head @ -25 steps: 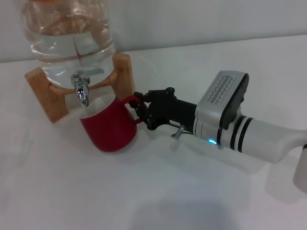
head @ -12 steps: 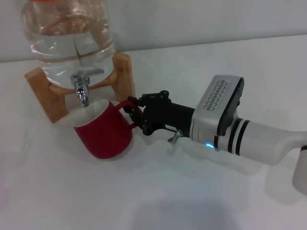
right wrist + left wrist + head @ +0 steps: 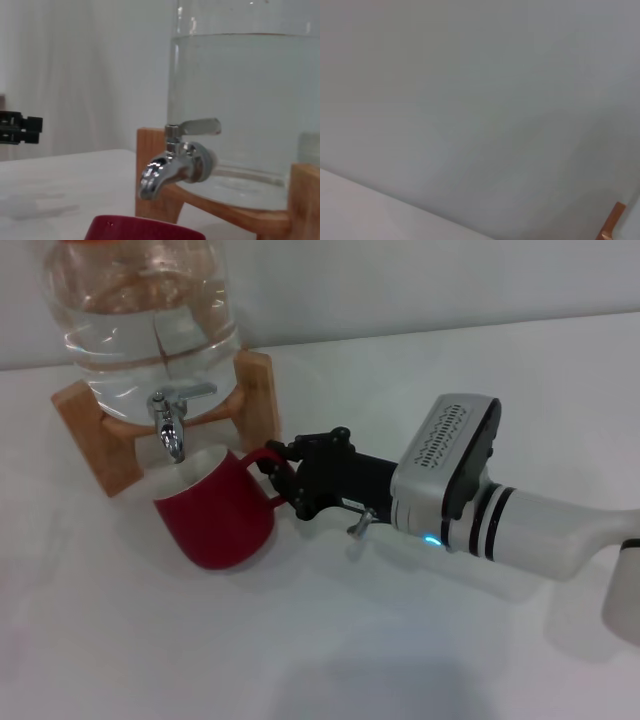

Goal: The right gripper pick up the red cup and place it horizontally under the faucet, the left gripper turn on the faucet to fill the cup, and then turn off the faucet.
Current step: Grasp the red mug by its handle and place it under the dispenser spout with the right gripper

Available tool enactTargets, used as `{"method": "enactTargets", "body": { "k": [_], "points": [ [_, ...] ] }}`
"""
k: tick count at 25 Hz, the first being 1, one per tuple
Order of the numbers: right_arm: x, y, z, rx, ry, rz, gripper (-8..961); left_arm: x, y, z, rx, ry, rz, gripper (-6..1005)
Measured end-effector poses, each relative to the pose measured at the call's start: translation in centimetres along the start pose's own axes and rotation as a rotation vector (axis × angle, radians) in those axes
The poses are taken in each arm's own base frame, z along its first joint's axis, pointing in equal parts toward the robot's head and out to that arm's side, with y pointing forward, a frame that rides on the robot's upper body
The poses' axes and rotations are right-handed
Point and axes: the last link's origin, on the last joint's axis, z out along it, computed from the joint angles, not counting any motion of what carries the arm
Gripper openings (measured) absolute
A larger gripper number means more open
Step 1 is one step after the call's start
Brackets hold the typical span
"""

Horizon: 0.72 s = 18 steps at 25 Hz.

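Your table (image 3: pixel 420 660) is plain white, with a pale wall behind it. On it, a clear glass water jar (image 3: pixel 140 310) sits in a wooden stand (image 3: pixel 258 390), the chrome faucet (image 3: pixel 172 420) pointing down at the front. The red cup (image 3: pixel 215 510) stands tilted just under that spout, its rim close below it. Your right tool (image 3: pixel 278 468) is clenched on the cup's handle. In the right wrist view a black claw (image 3: pixel 19 128), the left tool, shows far off; you cannot tell its state.
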Motion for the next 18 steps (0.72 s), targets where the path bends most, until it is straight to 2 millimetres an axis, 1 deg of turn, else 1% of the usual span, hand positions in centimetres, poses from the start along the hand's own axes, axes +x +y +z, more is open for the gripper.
{"method": "enactTargets", "body": {
  "k": [5,18],
  "points": [
    [-0.16,0.63,0.41,-0.022,0.007,-0.008,139,0.01,0.03,0.00,-0.002,0.000,0.000,721],
    [-0.07,0.39,0.22,-0.007,0.004,-0.003,137,0.03,0.12,-0.01,-0.008,0.002,0.000,721]
  ]
}}
